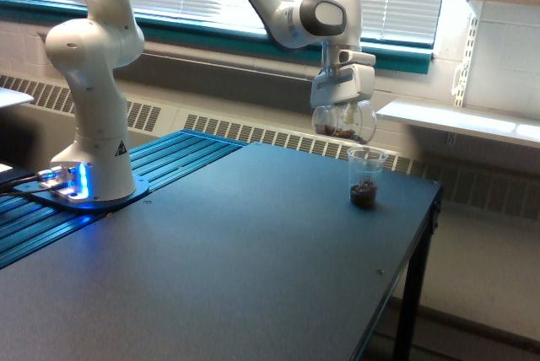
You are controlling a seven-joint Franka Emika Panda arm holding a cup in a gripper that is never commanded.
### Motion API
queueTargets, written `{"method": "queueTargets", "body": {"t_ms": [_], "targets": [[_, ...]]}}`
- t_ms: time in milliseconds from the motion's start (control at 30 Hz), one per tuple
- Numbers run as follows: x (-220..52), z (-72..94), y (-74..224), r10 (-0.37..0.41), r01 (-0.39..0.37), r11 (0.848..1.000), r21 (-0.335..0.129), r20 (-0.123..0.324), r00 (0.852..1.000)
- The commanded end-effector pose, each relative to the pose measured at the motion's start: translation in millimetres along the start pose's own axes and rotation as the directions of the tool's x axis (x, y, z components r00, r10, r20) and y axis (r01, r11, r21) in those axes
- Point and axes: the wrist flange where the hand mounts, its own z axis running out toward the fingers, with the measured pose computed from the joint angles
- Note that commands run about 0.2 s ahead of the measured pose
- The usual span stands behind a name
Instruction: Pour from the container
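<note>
- Presently, the container point(343, 121) hangs in the gripper point(342, 106), fingers closed on its clear body, above and just to the exterior view's left of the plastic cup point(365, 178).
- Brown contents sit in both vessels; no stream is discernible.
- Judgement: tilt slowly, mouth centred over the cup rim, to avoid spillage.
- The cup stands near the table point(211, 268) far corner; the edge is close on the exterior view's right.
- Open table lies toward the camera; the windowsill is behind.

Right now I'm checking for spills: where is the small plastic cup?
In the exterior view, the plastic cup stands upright on the dark table near its far edge on the view's right, just below the beaker held by the gripper.
</note>
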Motion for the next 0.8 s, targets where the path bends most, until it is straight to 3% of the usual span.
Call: {"method": "queueTargets", "body": {"t_ms": [33, 800], "targets": [[-2.8, 0.4, -5.2, -0.038, 0.038, 0.999, -0.014, 0.003, 0.999], [2.5, -2.3, -16.3, -0.075, 0.076, 0.997, -0.033, 0.019, 0.997]]}}
